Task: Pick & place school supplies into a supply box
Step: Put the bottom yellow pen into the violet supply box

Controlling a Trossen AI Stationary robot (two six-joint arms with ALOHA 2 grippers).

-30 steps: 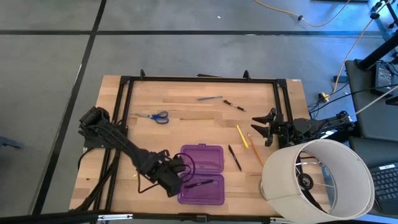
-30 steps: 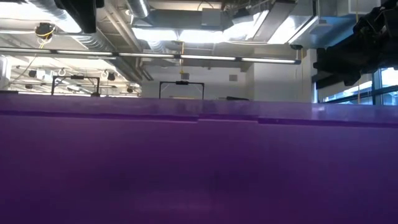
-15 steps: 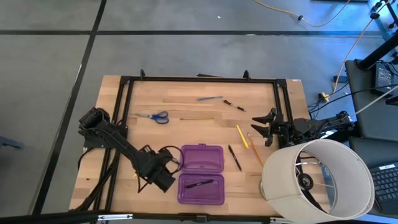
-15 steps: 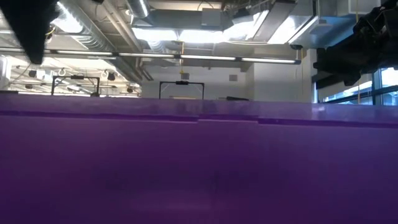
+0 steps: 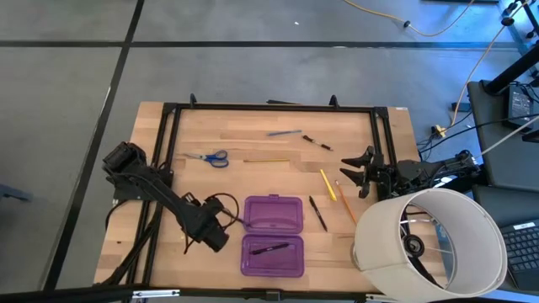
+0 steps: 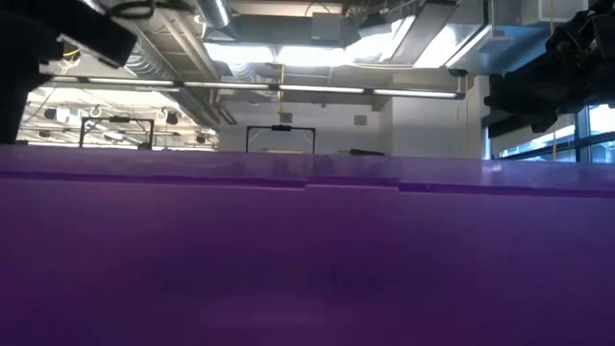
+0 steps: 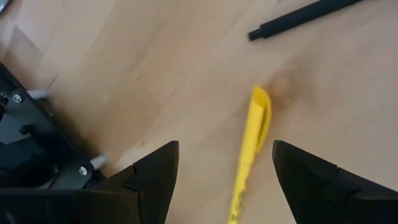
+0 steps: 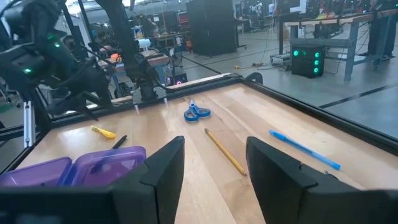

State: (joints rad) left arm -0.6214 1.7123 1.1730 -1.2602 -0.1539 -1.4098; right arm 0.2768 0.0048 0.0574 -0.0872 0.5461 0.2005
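Note:
The purple supply box (image 5: 272,215) lies open on the table's near middle, and a black pen (image 5: 269,249) lies in its near half (image 5: 274,263). My left gripper (image 5: 210,237) is open just left of the box. In its wrist view (image 7: 224,149) a yellow marker (image 7: 252,143) lies flat on the wood between the fingers, untouched. Blue-handled scissors (image 5: 208,157), a yellow pencil (image 5: 266,160), a blue pen (image 5: 284,133) and a black pen (image 5: 317,143) lie farther back. My right gripper (image 5: 358,171) waits open at the right edge.
Another yellow marker, a yellow pencil and a black pen (image 5: 317,213) lie right of the box. A large white cylinder (image 5: 429,240) stands at the near right corner. A black frame (image 5: 269,108) rims the table. A black stick (image 7: 298,15) lies beyond the yellow marker.
My left gripper has drawn back from over the box's near half toward the table's left edge and now stands beside the box. The black pen has stayed in the near half. The right arm has kept still.

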